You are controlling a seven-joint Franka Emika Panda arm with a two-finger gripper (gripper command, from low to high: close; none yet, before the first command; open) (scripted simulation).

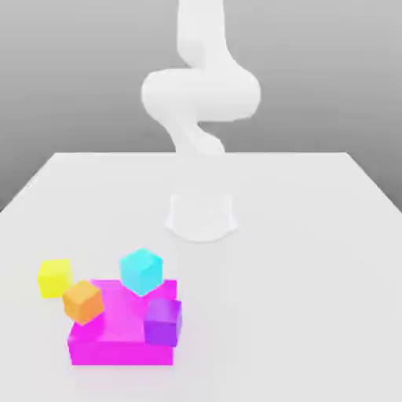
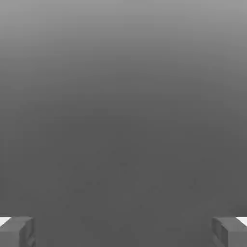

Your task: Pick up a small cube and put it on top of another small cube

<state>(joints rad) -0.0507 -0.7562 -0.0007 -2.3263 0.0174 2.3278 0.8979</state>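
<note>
- Your gripper (image 2: 123, 234) has its jaws spread wide, with nothing between them.
- Your yellow cube (image 1: 54, 278) sits on the white table (image 1: 314, 259), at the exterior view's left, just beside the orange cube (image 1: 83, 301).
- The magenta block (image 1: 118, 334) carries the cyan cube (image 1: 141, 271) and purple cube (image 1: 163, 321); the orange cube overlaps its corner.

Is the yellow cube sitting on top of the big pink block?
No, the yellow cube sits on the table beside the pink block.
</note>
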